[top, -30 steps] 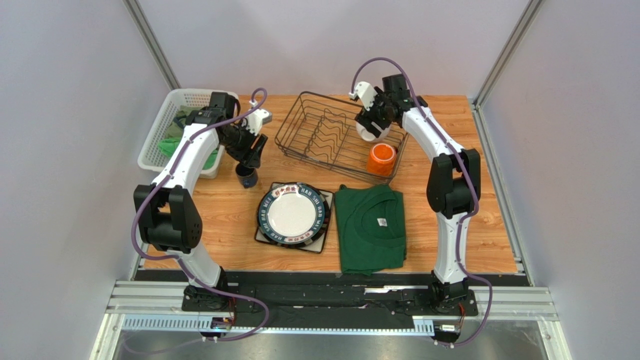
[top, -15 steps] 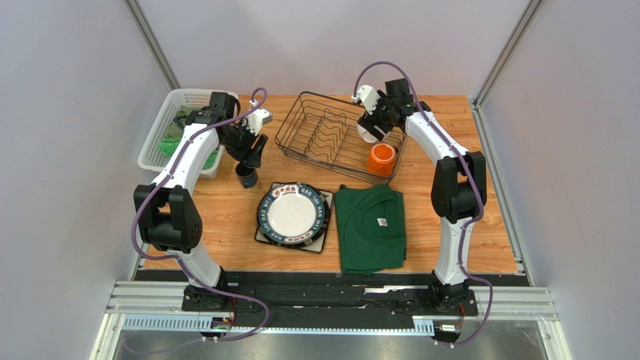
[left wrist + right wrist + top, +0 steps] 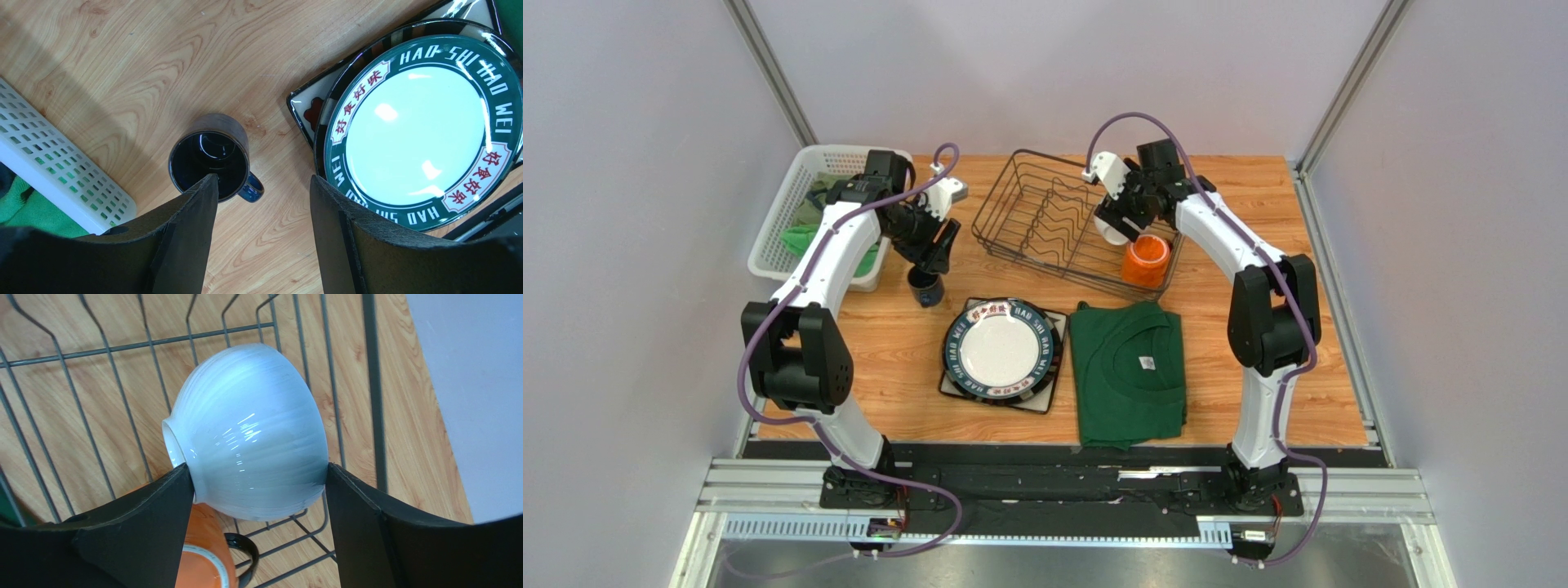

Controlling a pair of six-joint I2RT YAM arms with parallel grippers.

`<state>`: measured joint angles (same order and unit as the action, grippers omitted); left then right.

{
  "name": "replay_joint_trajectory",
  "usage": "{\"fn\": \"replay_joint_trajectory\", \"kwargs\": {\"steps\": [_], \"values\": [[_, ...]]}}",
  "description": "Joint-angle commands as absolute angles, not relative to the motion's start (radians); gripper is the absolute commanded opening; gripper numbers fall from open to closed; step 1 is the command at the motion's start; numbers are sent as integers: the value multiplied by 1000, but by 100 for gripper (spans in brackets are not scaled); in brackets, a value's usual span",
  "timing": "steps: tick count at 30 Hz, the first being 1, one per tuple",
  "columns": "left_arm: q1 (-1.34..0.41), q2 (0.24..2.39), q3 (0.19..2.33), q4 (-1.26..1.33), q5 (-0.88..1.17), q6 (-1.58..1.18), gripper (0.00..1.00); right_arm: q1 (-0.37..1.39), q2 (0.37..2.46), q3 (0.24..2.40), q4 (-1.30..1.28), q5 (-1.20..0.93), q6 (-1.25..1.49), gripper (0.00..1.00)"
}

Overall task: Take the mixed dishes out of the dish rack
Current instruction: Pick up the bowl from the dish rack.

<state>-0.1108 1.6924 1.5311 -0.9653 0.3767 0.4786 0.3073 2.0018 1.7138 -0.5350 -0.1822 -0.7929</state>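
From above, the left arm stands bent at the table's [image 3: 1284, 368] left side, with its forearm reaching inward. The left gripper [image 3: 932, 254] points down just above the dark blue mug [image 3: 924, 290], which stands upright on the wood beside the white basket [image 3: 795, 196]. The right arm stretches far forward and turns to the left over the dish rack [image 3: 1014, 214]. The right gripper [image 3: 1120, 223] holds the white bowl [image 3: 1113, 230] there, next to the orange mug [image 3: 1145, 260]. A round dark-rimmed plate [image 3: 1001, 347] lies on a square plate [image 3: 947, 385], and beside them is a folded green shirt [image 3: 1127, 371]. The shirt's small label cannot be read.

In the left wrist view, the two fingers [image 3: 190, 239] are spread apart and hold nothing, and the mug is below them. The plate's rim reads "HAO SHI HAO WEI", with red Chinese characters on white panels.

In the right wrist view, both fingers [image 3: 141, 533] press on the sides of the bowl. The bowl is tilted, with its foot ring to the left, over the rack's wires, and the orange mug is below it.
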Motion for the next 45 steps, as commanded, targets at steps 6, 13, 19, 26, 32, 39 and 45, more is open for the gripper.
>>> {"fn": "replay_joint_trajectory", "kwargs": {"steps": [6,13,19,26,32,39,45], "values": [[-114,1684,1539,-934,416,489,65,336,1937,1695,-523,-181,-781,69],[-114,1669,1562,-916,483,465,65,350,1928,1726,-535,-192,-759,68],[-114,1672,1611,-904,560,430,65,376,1914,1736,-538,-189,-756,68],[-114,1719,1693,-933,702,426,64,406,1867,1741,-554,-175,-773,68],[-114,1801,1807,-1005,824,466,65,426,1818,1726,-551,-155,-802,68],[-115,1850,1871,-1015,902,443,65,452,1766,1695,-548,-124,-853,68],[-126,1908,1968,-1101,979,478,64,488,1709,1628,-497,-88,-902,68]]}}
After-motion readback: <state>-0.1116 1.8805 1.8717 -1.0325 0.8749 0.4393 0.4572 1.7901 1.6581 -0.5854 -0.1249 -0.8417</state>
